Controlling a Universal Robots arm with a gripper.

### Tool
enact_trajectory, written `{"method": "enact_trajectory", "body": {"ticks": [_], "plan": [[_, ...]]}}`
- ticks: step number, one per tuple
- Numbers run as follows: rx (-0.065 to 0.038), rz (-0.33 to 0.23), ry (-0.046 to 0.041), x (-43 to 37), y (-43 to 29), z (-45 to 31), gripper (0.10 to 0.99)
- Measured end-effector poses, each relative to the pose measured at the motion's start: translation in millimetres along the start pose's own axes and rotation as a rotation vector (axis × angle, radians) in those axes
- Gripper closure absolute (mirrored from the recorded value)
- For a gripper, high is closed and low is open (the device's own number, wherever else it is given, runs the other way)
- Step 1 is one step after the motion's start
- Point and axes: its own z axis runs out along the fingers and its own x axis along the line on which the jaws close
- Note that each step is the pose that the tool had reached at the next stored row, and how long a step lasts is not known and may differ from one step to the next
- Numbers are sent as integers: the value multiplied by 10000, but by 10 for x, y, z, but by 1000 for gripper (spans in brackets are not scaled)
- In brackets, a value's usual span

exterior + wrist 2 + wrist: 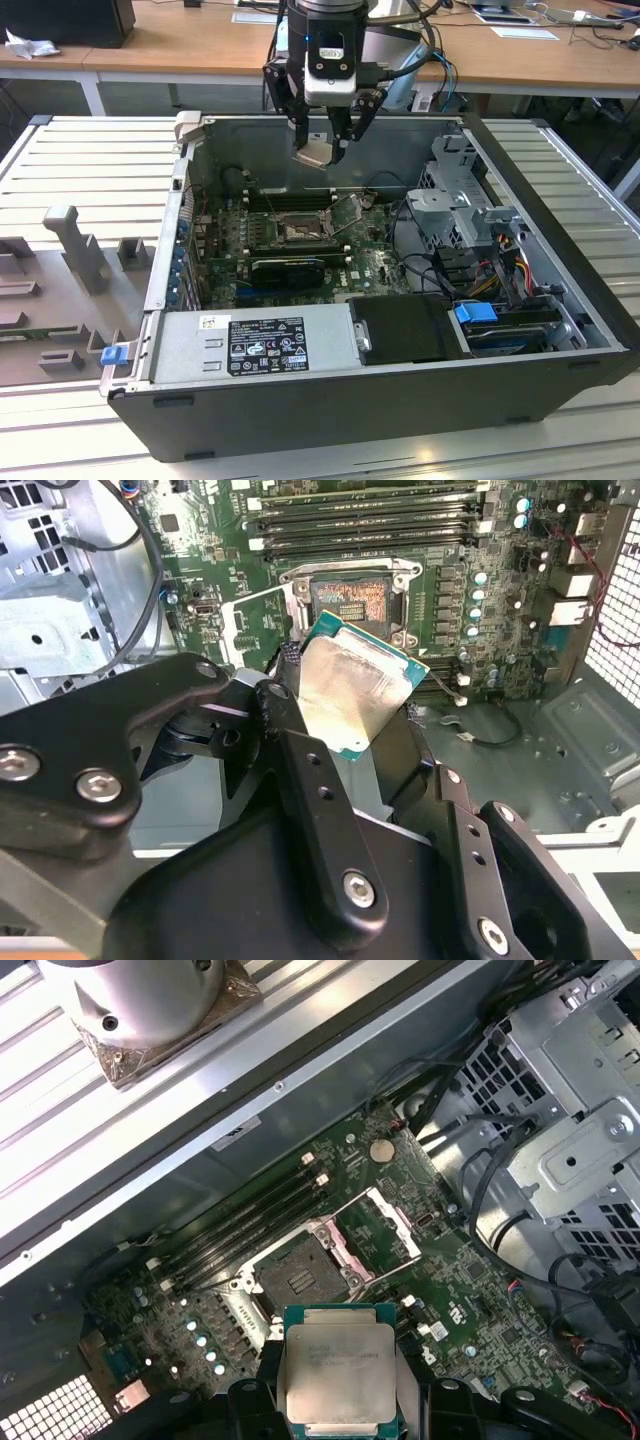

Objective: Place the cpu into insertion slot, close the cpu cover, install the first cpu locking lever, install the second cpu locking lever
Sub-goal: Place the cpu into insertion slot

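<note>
My gripper (322,140) is clamped on the cpu (338,1375), pinching it by two opposite edges. Its pale metal top shows in both wrist views. It hangs in the air above the open computer case (330,400), clear of the motherboard (470,1300). Below it, near the board's middle, lies the insertion slot (298,1278), bare. The cpu cover (378,1228) stands tilted up at the slot's edge. Past the slot, the memory slots (250,1222) run along the case's far wall. The case rests on the ribbed desk (90,150).
</note>
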Motion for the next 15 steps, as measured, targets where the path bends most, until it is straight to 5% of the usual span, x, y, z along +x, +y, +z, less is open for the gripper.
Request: {"method": "enact_trajectory", "body": {"ticks": [15], "plan": [[-19, 951, -83, 0, 0, 5, 557]]}}
